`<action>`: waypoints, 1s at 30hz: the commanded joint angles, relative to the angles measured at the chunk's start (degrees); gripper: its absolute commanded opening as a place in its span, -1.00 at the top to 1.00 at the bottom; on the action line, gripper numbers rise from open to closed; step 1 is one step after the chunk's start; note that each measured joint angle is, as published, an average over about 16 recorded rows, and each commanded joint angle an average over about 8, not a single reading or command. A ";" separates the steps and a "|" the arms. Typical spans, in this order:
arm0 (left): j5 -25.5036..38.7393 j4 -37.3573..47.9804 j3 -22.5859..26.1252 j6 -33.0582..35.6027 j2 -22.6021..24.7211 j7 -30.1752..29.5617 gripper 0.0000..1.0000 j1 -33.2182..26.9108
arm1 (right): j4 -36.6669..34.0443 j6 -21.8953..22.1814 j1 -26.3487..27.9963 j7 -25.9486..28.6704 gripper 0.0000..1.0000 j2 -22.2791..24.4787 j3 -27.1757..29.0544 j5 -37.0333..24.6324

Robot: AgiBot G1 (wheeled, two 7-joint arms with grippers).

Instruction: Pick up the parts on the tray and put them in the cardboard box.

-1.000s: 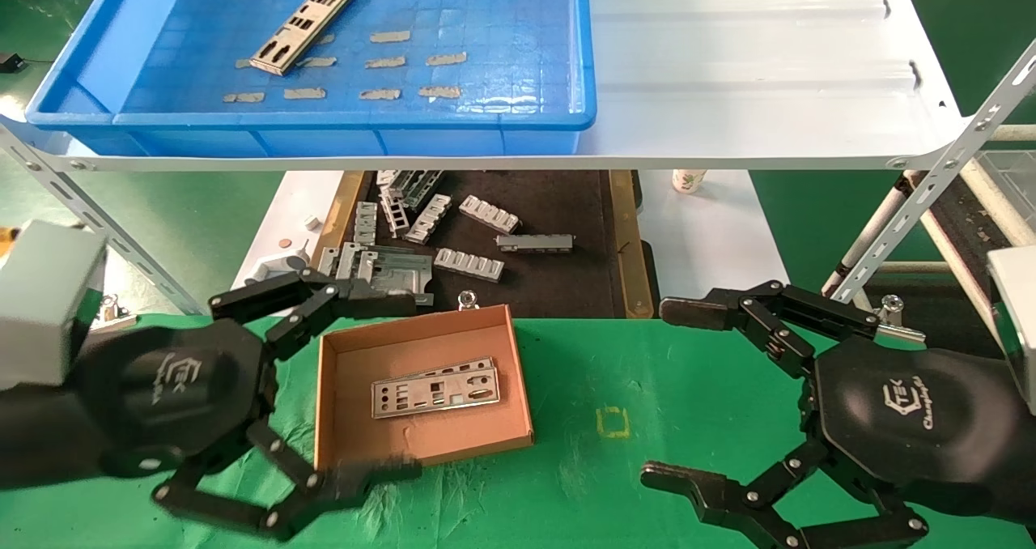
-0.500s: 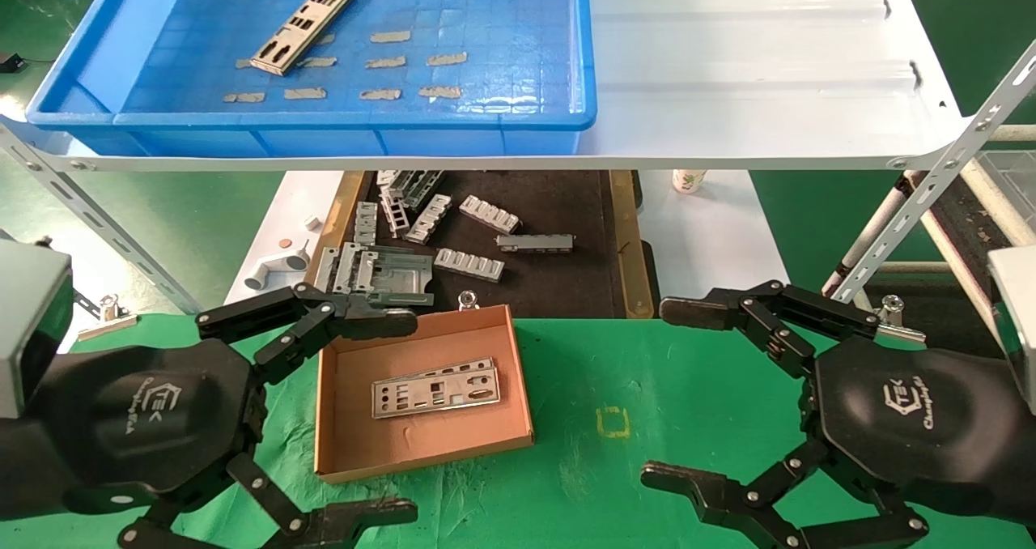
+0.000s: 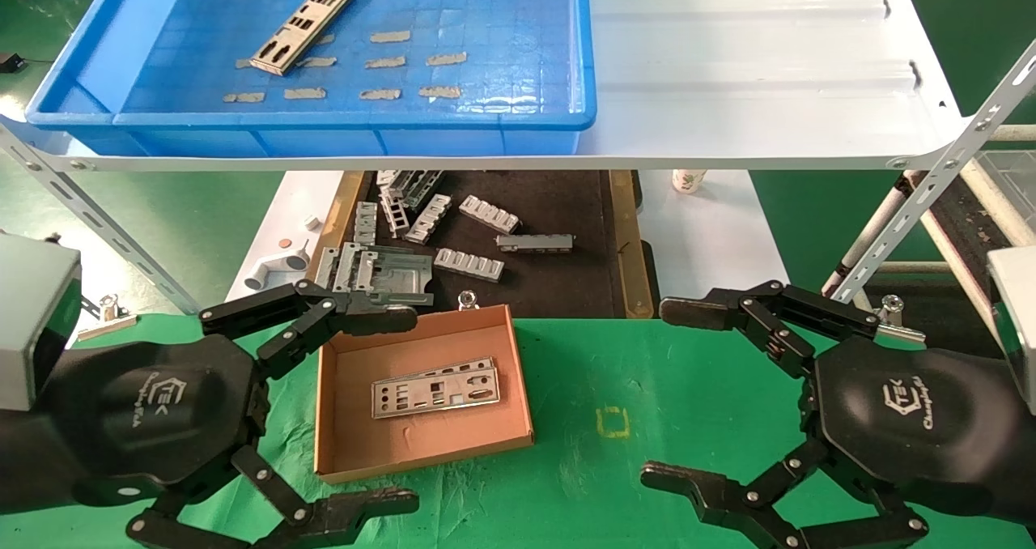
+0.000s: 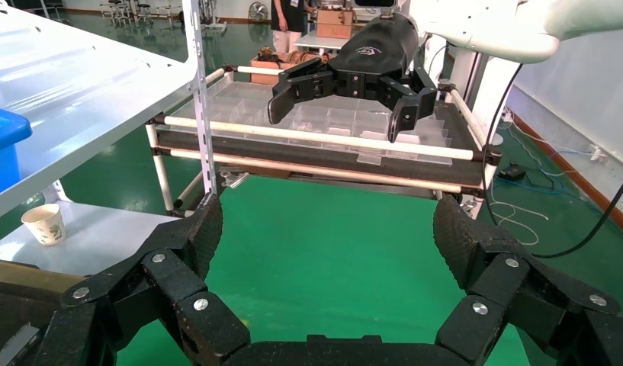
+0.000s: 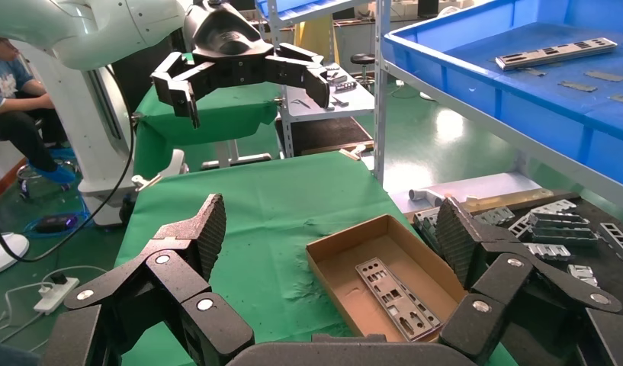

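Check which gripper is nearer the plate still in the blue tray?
Left. The left gripper hangs open beside the cardboard box, below the tray's left side where the plate lies. The right gripper hangs open farther off, across the green mat.

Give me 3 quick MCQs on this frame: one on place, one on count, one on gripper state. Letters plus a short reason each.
1. Where does the plate still to be moved lie?
A. on the green cloth
B. in the blue tray
C. on the dark mat

2. How many plates lie in the cardboard box?
A. none
B. two
C. three

3. How is the left gripper?
A. open, empty
B. shut on a plate
C. shut on the box wall

Key:
1 B: the plate rests on the blue tray floor.
2 B: two plates lie overlapping in the cardboard box.
3 A: the left gripper has its fingers spread wide beside the box, holding nothing.
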 commanded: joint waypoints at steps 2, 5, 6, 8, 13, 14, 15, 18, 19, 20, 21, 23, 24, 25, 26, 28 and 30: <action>0.06 0.10 0.04 -0.01 0.03 0.03 -1.00 -0.05 | 0.00 0.00 0.00 0.00 -1.00 0.00 0.00 0.00; 0.08 0.16 0.06 -0.01 0.05 0.04 -1.00 -0.08 | 0.00 0.00 0.00 0.00 -1.00 0.00 0.00 0.00; 0.09 0.17 0.07 -0.01 0.05 0.05 -1.00 -0.09 | 0.00 0.00 0.00 0.00 -1.00 0.00 0.00 0.00; 0.10 0.21 0.08 -0.01 0.06 0.05 -1.00 -0.11 | 0.00 0.00 0.00 0.00 -1.00 0.00 0.00 0.00; 0.12 0.26 0.10 -0.01 0.08 0.07 -1.00 -0.13 | 0.00 0.00 0.00 0.00 -1.00 0.00 0.00 0.00; 0.12 0.27 0.10 -0.01 0.08 0.08 -1.00 -0.13 | 0.00 0.00 0.00 0.00 -1.00 0.00 0.00 0.00; 0.13 0.28 0.10 -0.01 0.08 0.08 -1.00 -0.13 | 0.00 0.00 0.00 0.00 -1.00 0.00 0.00 0.00; 0.15 0.29 0.12 -0.02 0.10 0.09 -1.00 -0.14 | 0.00 0.00 0.00 0.00 -1.00 0.00 0.00 0.00; 0.15 0.30 0.12 -0.02 0.10 0.09 -1.00 -0.15 | 0.00 0.00 0.00 0.00 -1.00 0.00 0.00 0.00; 0.16 0.30 0.12 -0.02 0.10 0.10 -1.00 -0.15 | 0.00 0.00 0.00 0.00 -1.00 0.00 0.00 0.00; 0.16 0.30 0.13 -0.02 0.11 0.10 -1.00 -0.16 | 0.00 0.00 0.00 0.00 -1.00 0.00 0.00 0.00; 0.17 0.31 0.14 -0.02 0.11 0.11 -1.00 -0.16 | 0.00 0.00 0.00 0.00 -1.00 0.00 0.00 0.00; 0.18 0.31 0.14 -0.01 0.12 0.11 -1.00 -0.17 | 0.00 0.00 0.00 0.00 -1.00 0.00 0.00 0.00; 0.18 0.32 0.14 -0.01 0.12 0.11 -1.00 -0.17 | 0.00 0.00 0.00 0.00 -1.00 0.00 0.00 0.00; 0.18 0.32 0.15 -0.02 0.12 0.12 -1.00 -0.17 | 0.00 0.00 0.00 0.00 -1.00 0.00 0.00 0.00; 0.19 0.33 0.15 -0.02 0.13 0.12 -1.00 -0.18 | 0.00 0.00 0.00 0.00 -1.00 0.00 0.00 0.00; 0.19 0.34 0.16 -0.02 0.13 0.13 -1.00 -0.19 | 0.00 0.00 0.00 0.00 -1.00 0.00 0.00 0.00</action>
